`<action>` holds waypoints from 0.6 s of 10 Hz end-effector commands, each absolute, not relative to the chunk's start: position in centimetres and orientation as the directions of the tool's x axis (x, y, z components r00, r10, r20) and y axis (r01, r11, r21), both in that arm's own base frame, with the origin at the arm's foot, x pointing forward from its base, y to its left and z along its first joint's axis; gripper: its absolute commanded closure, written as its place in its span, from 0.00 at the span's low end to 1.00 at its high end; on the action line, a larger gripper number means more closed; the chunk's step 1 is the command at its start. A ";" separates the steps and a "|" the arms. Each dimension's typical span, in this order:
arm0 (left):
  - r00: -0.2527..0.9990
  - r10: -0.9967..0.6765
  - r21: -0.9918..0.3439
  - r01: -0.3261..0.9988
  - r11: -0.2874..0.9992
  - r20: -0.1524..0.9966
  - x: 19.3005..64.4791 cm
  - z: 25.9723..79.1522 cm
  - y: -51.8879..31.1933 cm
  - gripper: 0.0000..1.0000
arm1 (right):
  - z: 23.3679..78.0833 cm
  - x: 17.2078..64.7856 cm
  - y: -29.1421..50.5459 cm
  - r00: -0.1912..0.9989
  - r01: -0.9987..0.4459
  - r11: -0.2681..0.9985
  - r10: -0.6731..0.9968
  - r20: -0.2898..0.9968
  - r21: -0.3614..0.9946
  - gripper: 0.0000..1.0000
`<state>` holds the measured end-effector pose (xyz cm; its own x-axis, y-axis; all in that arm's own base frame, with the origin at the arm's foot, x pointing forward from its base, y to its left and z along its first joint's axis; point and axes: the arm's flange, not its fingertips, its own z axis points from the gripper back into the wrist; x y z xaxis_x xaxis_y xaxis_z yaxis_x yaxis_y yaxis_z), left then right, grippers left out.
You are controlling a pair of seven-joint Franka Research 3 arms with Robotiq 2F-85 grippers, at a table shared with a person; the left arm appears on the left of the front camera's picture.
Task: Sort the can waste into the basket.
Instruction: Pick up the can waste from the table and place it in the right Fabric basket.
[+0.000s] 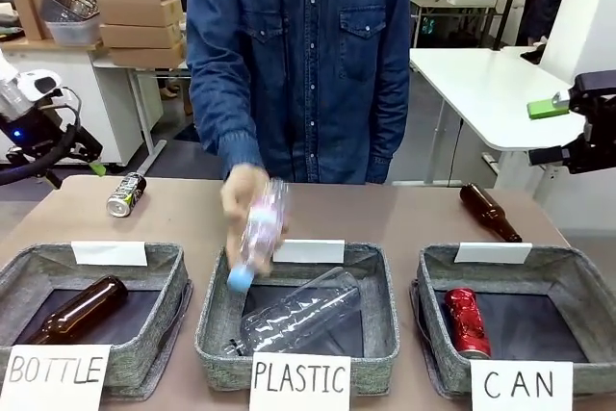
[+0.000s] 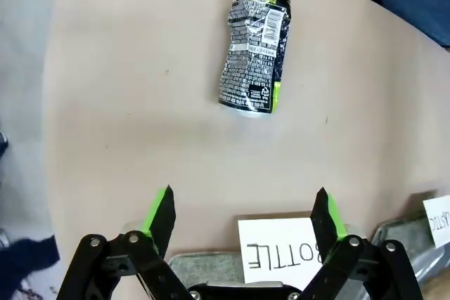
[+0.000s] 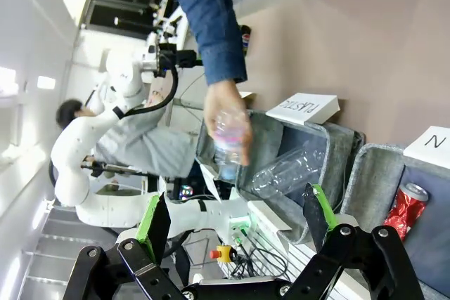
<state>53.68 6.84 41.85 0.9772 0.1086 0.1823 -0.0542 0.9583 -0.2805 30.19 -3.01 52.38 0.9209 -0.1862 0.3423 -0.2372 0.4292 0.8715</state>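
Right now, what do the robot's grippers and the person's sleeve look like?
The left gripper and right gripper are black, with two green-padded fingers each. The left arm is white with black cables. The sleeve is blue denim.

We see a brown counter [image 1: 192, 214] with three grey fabric bins in a row along its near edge: the BOTTLE bin [image 1: 166, 300] at left, the PLASTIC bin [image 1: 214, 315] in the middle, and the basket [image 1: 568, 262] carded "CAN" at right. Behind them, a dark can [image 1: 126, 193] lies on its side at far left, and a brown glass bottle [image 1: 489, 212] lies at far right.
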 end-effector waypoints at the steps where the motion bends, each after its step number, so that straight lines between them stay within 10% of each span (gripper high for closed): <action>1: 0.963 0.104 -0.216 -0.050 0.975 0.250 56.4 40.6 6.2 0.00 | 52.5 30.2 -3.1 0.920 -0.250 0.436 -0.170 0.352 0.865 0.00; 6: 0.978 -0.091 -0.139 0.118 0.983 0.187 61.4 34.5 3.6 0.00 | 52.5 30.2 -3.1 0.920 -0.250 0.436 -0.170 0.352 0.865 0.00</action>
<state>60.10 3.60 34.88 0.9808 -0.0671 0.1831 0.1022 0.9765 -0.1898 30.18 -3.02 52.38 0.9210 -0.1861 0.3422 -0.2371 0.4292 0.8715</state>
